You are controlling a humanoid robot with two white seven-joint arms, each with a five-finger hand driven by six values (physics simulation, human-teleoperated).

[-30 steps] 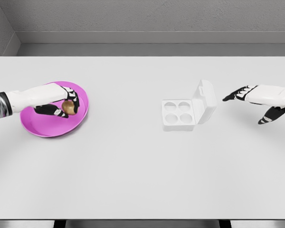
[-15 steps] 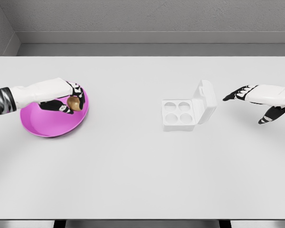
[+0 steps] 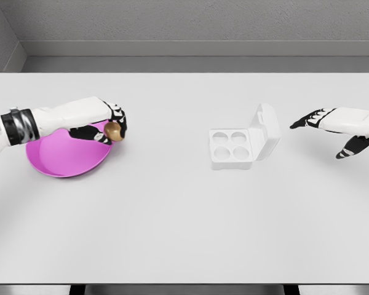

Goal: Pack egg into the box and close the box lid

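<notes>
Egg (image 3: 113, 130): gripped in left hand (image 3: 108, 125) at pink plate's (image 3: 55, 161) three-o'clock rim, transfer step; next, carry toward three o'clock to open box (image 3: 232, 149); right hand (image 3: 331, 130) relaxed, empty.

Plate (image 3: 58, 161) at table (image 3: 172, 227) left, open box (image 3: 241, 145) right of centre, well apart.

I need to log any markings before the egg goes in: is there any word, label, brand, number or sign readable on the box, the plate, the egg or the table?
None: no readable text on the white four-cup egg box, its open lid, the round magenta plate, the brown egg in the left robot hand, or the white table.
</notes>
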